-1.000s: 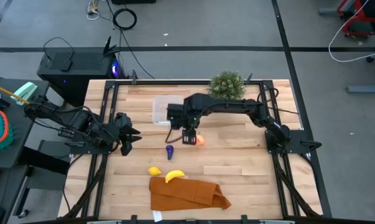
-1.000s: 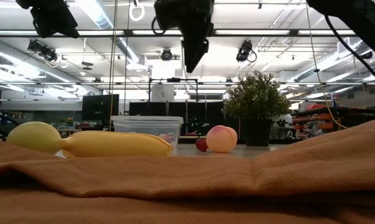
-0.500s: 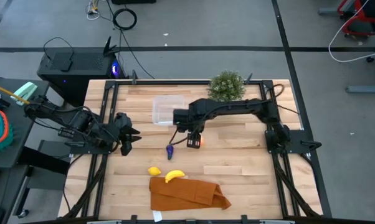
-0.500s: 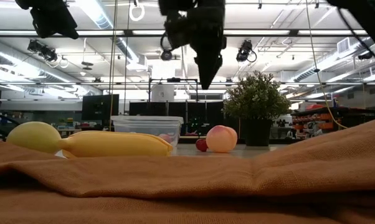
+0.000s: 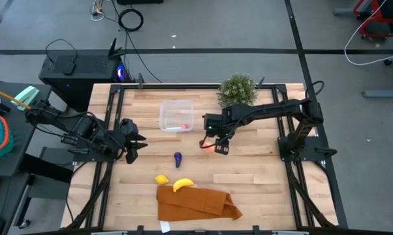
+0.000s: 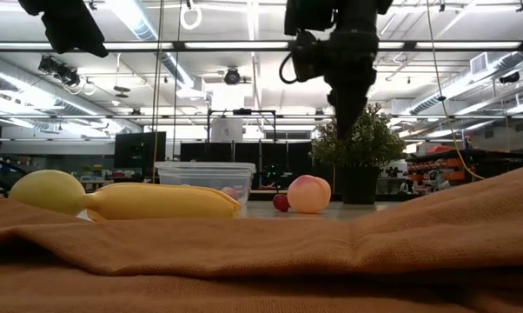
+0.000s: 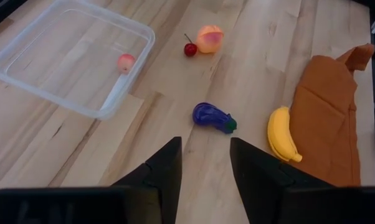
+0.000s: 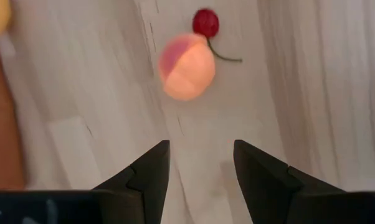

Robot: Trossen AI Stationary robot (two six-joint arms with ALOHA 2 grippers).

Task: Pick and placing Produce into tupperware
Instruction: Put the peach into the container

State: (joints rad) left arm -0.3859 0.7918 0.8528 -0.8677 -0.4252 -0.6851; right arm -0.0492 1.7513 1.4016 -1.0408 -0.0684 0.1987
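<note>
My right gripper hangs open above the table, just right of the red-peach round fruit. In the right wrist view the fruit and a tiny red cherry lie ahead of the open fingers. The clear tupperware rests flat on the table and holds one small pink-red piece. A dark purple piece, a lemon and a banana lie on the wood. My left gripper waits open at the table's left.
A green bushy plant stands at the far edge behind the right arm. An orange-brown folded cloth lies at the near edge, with the banana against its far border. Bare wood lies to the right of the fruit.
My right gripper has travelled toward the table's right, from just left of the red-peach fruit to just right of it, and has come lower. The produce and the tupperware have stayed where they were.
</note>
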